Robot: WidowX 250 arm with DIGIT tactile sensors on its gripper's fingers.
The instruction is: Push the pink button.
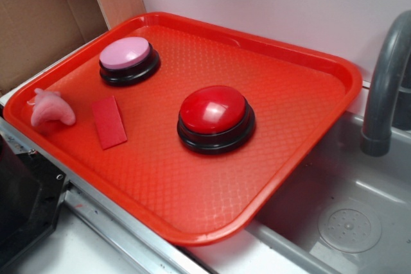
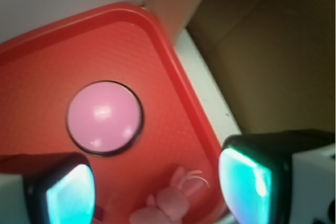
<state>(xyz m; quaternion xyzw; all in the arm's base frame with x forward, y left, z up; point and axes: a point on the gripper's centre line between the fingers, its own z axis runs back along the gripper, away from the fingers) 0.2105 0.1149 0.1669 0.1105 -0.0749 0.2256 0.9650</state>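
The pink button sits at the far left of the red tray, well apart from the red button. Its smooth, hard dome probably gives only when pressed squarely, so push on the crown. The claw hangs above it, spread wide and holding nothing.

Exterior: high oblique, whole tray. Wrist: close, downward; shares pink button corner.
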